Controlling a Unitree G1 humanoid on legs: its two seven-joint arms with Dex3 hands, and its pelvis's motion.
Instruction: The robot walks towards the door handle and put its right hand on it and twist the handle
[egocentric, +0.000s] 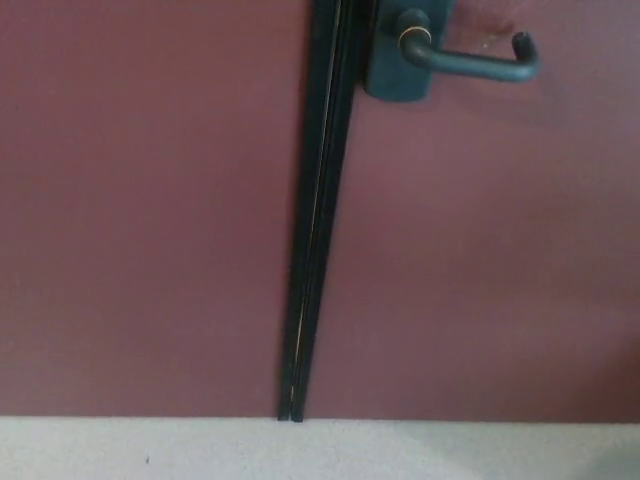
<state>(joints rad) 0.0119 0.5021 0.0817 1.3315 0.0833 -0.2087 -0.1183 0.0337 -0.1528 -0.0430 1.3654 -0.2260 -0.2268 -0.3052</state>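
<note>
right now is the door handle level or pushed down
Level: the door handle runs roughly horizontal from its plate, and no hand touches it.

We see no part of the robot's body from the head view — no arm, no hand, no casing or cable — so we can tell nothing of its colours, shapes or markings.
</note>
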